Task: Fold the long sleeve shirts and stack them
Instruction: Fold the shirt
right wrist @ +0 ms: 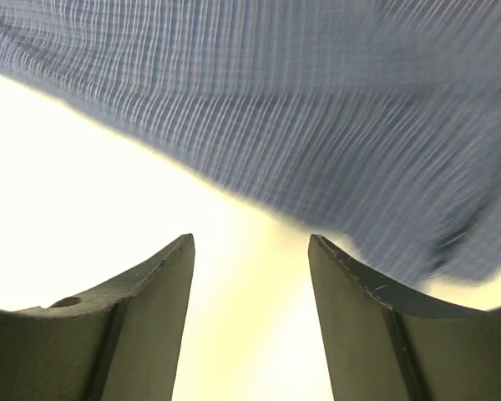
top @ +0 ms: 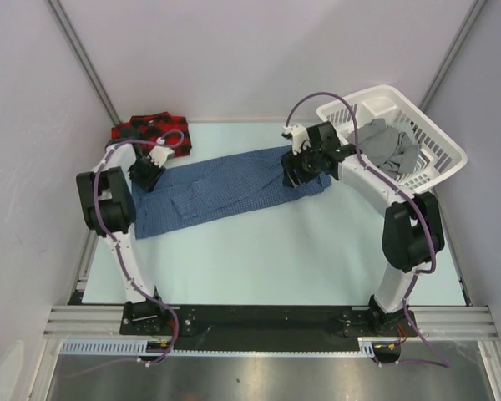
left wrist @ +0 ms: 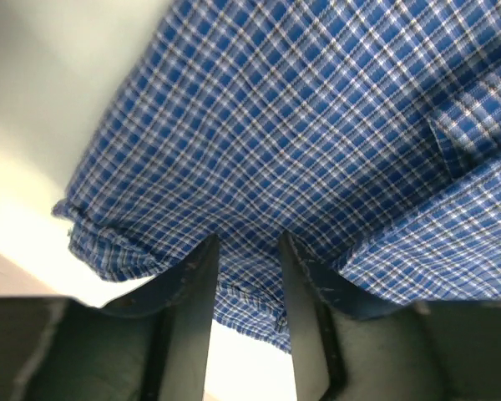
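Observation:
A dark blue check shirt (top: 225,188) lies stretched across the table from left to right. My left gripper (top: 144,177) sits at its left end. In the left wrist view the shirt (left wrist: 317,125) fills the frame, and its hem runs between the partly spread fingers of the left gripper (left wrist: 245,242), which do not pinch it. My right gripper (top: 296,174) is at the shirt's right end. In the right wrist view it (right wrist: 250,241) stands open and empty, with the blurred shirt (right wrist: 317,100) just beyond its tips. A red-and-black plaid shirt (top: 142,129) lies folded at the back left.
A white laundry basket (top: 447,134) stands at the back right, holding grey clothes (top: 392,150). Grey walls close in the table on both sides and at the back. The light table surface (top: 301,251) stretches in front of the blue shirt.

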Robot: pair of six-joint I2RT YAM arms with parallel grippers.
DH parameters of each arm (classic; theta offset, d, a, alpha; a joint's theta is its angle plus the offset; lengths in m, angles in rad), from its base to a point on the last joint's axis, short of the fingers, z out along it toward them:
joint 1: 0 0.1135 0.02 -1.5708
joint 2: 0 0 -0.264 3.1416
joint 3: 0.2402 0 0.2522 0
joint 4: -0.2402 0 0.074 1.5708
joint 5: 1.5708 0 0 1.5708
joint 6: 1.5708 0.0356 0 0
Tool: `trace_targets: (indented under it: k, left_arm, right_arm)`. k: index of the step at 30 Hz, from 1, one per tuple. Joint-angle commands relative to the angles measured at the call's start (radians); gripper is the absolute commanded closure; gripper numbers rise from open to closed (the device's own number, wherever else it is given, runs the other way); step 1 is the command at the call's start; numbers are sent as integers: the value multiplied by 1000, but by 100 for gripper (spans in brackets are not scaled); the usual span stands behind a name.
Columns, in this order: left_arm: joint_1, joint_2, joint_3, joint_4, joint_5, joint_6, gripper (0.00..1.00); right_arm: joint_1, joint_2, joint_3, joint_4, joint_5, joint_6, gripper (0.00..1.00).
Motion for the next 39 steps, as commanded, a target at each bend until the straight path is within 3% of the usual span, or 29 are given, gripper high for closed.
trace_targets:
  k: [1, 6, 9, 11, 16, 22, 25, 29, 30, 36, 39]
  left_arm:
    - [38, -119, -239, -38, -18, 37, 60]
    - [53, -276, -590, 46, -21, 42, 61]
    - [59, -352, -702, 92, -12, 22, 59]
    - [61, -372, -709, 103, 2, -12, 57]
    - [70, -408, -611, 40, 80, -59, 53]
    - [94, -417, -500, -3, 160, -82, 38]
    - [96, -432, -448, -6, 206, -113, 30]
    - [99, -439, -410, 8, 276, -115, 25]
    - [99, -419, -378, 8, 276, -113, 25]
    - [91, -230, -186, -18, 289, -99, 26]
    - [87, -161, -131, -27, 277, -83, 27]
  right_arm:
    - [-38, -50, -113, -14, -139, 206, 37]
    - [-74, -104, -254, 73, -160, 362, 34]
    - [-81, -121, -318, 148, -101, 447, 31]
    - [-84, -99, -329, 172, -12, 502, 30]
    - [-107, 8, -262, 225, -2, 585, 32]
    - [-133, 197, -78, 184, 79, 668, 33]
    - [-130, 241, -61, 173, 94, 688, 35]
    - [-130, 301, -3, 138, 192, 680, 54]
    - [-132, 327, 6, 130, 212, 673, 66]
    - [-138, 404, 114, 87, 271, 602, 100]
    - [-139, 441, 175, 81, 289, 571, 100]
